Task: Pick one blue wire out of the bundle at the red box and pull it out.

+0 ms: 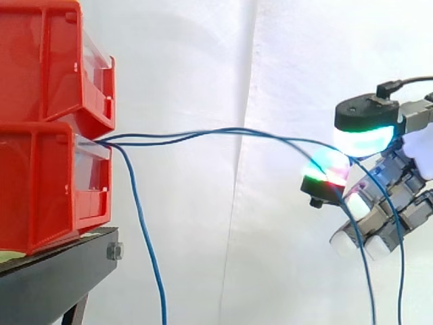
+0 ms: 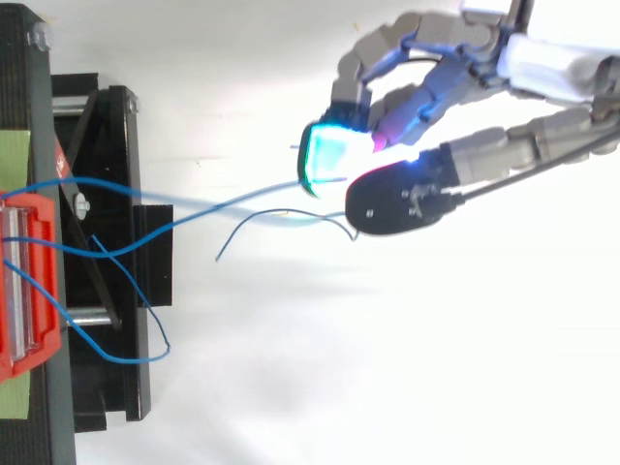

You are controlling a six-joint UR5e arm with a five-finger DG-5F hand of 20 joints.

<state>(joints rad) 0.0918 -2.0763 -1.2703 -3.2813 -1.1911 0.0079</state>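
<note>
Several thin blue wires [image 1: 223,131] leave the front of the lower red box [image 1: 40,189] and stretch right toward my hand [image 1: 379,183]. They reach the gap between a white-cyan fingertip [image 1: 365,135] and a green-red one [image 1: 328,172], then drape down in front of the fingers. In the top view, a pale blue wire [image 2: 223,201] ends between the cyan pad [image 2: 329,160] and a dark-backed pad [image 2: 397,203], which close on it. The hand [image 2: 455,87] sits well right of the box [image 2: 19,281].
A second red box [image 1: 47,61] is stacked on the lower one, both on a black stand [image 1: 54,277]. One blue wire [image 1: 145,244] hangs straight down from the box. Another loops over the stand [image 2: 145,358]. A loose wire end [image 2: 271,218] lies near the fingertips.
</note>
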